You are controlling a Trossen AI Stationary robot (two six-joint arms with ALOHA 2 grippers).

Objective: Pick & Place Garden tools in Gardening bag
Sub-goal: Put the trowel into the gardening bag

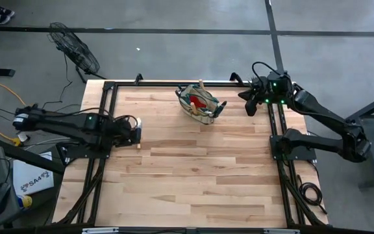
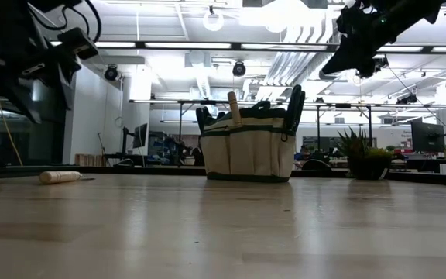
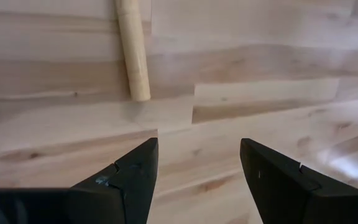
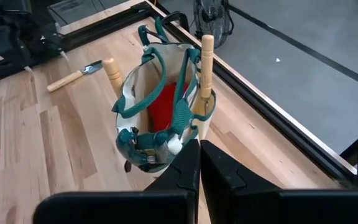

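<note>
The beige gardening bag (image 1: 200,104) with green trim stands upright at the table's far middle. It also shows in the low view (image 2: 248,149) and the right wrist view (image 4: 160,118). It holds a red cloth (image 4: 165,106), two wooden handles (image 4: 206,62) that stick up, and green-handled pruners (image 2: 294,108). A wooden-handled tool (image 4: 73,77) lies flat on the table at the left. My left gripper (image 3: 197,168) hovers open above the table, close to that tool's handle (image 3: 133,50). My right gripper (image 4: 199,163) is shut and empty, raised to the right of the bag.
Black frame rails (image 1: 109,110) run along the table's left, right and far sides. A floor fan (image 1: 73,49) stands beyond the far left corner. A potted plant (image 2: 366,159) shows behind the table in the low view. Bare wood (image 1: 193,182) fills the near half.
</note>
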